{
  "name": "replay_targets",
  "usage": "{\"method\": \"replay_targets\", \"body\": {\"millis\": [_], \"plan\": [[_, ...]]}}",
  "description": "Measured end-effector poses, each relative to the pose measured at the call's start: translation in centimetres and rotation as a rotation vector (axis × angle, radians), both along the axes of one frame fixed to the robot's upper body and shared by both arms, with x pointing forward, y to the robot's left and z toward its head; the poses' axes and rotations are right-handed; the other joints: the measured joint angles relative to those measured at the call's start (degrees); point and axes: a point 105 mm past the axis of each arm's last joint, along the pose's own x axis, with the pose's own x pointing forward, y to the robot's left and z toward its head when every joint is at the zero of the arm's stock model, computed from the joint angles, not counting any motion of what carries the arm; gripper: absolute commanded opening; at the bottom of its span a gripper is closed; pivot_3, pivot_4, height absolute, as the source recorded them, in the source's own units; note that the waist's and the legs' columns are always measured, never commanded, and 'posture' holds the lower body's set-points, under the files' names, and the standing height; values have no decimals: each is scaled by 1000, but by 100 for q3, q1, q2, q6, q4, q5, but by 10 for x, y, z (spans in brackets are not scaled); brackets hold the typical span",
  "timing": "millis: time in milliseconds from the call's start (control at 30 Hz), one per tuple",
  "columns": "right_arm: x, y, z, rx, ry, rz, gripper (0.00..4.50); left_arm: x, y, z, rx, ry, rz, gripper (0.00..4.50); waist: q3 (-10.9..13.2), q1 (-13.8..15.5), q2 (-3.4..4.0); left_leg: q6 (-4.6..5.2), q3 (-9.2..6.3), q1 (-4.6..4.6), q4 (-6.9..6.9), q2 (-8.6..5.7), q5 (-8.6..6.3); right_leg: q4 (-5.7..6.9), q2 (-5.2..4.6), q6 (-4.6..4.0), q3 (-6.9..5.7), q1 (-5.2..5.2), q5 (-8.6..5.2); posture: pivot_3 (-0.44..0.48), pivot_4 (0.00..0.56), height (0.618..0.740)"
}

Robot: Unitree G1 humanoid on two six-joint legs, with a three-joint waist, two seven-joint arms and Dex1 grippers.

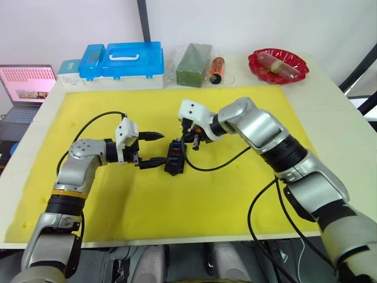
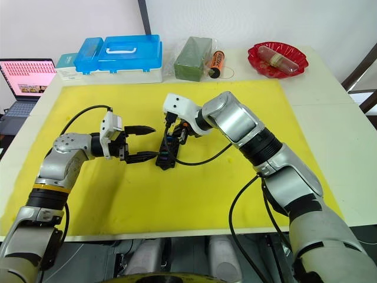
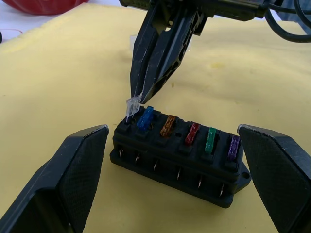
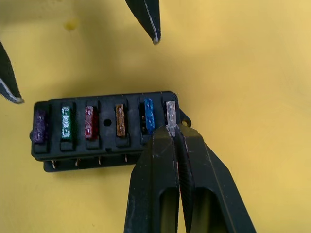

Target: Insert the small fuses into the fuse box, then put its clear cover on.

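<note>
Progress: the small black rectangular plastic fuse box (image 3: 179, 162) shows five small coloured plastic fuses seated in its row of slots – blue (image 3: 145, 118), tan-orange (image 3: 168, 125), red (image 3: 192, 133), green (image 3: 210, 140), purple (image 3: 233, 147).
In hand: a sixth, clear-grey fuse (image 3: 132, 107) sits at the last slot at the end of the row, standing higher than the others and a bit tilted; I judge it not fully pushed home.
Left to do: press that last fuse down, then fit the clear cover. A small pale transparent piece (image 3: 132, 41) lies on the mat behind the right arm; could be the cover, can't tell for sure.
Fuse box location: on the yellow foam mat (image 1: 177, 200), near the middle of the table, between the two grippers.
Right gripper (image 4: 171, 131): fingers pinched together on the top of the clear-grey fuse, tips right over the end slot.
Right arm pose: reaches in from the right, elbow bent, wrist angled down onto the box's far end.
Left gripper (image 1: 151, 148): fingers spread wide, holding nothing – one finger either side of the box, not touching it as far as I can see.
Left arm pose: forearm level, pointing across the mat at the box.
Background: blue-lidded plastic storage case (image 1: 123, 61) and red dish (image 1: 278, 65) at the far edge of the table, well apart from the work.
</note>
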Motion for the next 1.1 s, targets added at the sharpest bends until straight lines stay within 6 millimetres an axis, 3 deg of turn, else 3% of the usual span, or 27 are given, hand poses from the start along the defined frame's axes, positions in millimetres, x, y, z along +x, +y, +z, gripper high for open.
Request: {"method": "replay_targets", "body": {"millis": [1100], "plan": [[5, -3, -4, -22, -16, 27, 24, 2, 0, 3, -1, -16, 6, 4500, 0, 0, 0, -1, -1, 0, 1, -1, 1, 2, 0, 0, 0, 0, 0, 0, 150, 740]]}}
